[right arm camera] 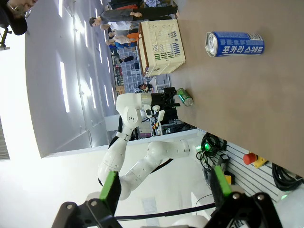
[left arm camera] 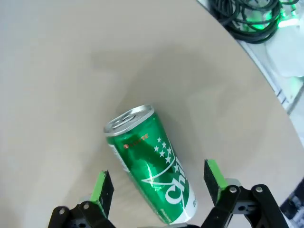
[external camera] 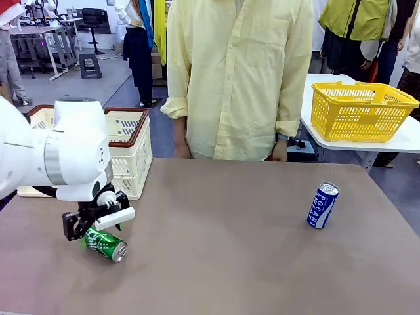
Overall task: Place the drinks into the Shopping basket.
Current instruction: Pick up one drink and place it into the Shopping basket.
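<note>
Progress looks close to nil: both drinks sit on the surface (external camera: 230, 262) outside the basket (external camera: 134, 157), and what little shows of its inside holds no can. Nearest the basket, on the robot's side of it, the green can (left arm camera: 149, 168) lies on its side. The left jaws are spread wide to either side of its lower end, pads (left arm camera: 101, 187) not touching it, gripping nothing. Well apart from the basket, far to its right, the Pocari can (external camera: 323, 205) stands upright. The right jaws are wide open and empty. Grasping, lifting and dropping in both cans is left to do, by my reckoning.
</note>
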Motion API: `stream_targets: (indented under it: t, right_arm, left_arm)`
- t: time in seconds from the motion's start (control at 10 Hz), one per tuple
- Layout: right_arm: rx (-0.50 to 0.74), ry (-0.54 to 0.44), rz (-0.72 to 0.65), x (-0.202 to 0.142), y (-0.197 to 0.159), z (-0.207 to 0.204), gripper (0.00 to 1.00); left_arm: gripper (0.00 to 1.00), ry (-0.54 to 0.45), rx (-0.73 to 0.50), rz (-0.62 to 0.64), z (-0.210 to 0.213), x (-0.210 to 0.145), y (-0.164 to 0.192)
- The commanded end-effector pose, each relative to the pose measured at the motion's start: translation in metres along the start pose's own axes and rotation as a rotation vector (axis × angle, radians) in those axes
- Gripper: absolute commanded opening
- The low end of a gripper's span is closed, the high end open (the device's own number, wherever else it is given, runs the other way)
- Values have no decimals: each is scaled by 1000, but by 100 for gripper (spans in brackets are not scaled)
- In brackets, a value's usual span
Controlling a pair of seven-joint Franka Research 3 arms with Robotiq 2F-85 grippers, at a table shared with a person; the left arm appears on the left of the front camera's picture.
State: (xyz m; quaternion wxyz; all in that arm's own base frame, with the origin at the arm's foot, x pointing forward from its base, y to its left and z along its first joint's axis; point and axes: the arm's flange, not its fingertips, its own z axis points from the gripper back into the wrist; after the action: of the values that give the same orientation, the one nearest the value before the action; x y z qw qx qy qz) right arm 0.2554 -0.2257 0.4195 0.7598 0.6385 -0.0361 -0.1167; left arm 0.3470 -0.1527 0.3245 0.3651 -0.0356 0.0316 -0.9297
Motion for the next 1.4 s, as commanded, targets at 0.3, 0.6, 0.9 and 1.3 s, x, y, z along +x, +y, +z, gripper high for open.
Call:
stream_targets:
  t: [0.3,0.6,0.9,1.3]
  right_arm:
    - [2,10,25,-1,0,3,100]
    - [2,10,25,-1,0,3,100]
    - [2,10,25,-1,0,3,100]
    - [2,10,25,-1,0,3,100]
  left_arm:
    - [100,15,-28,40,-34,7,-25]
    - [100,-5,-26,183,-34,6,-25]
    - [100,-5,23,250,-34,0,-25]
    - [0,10,30,249,-32,-3,-27]
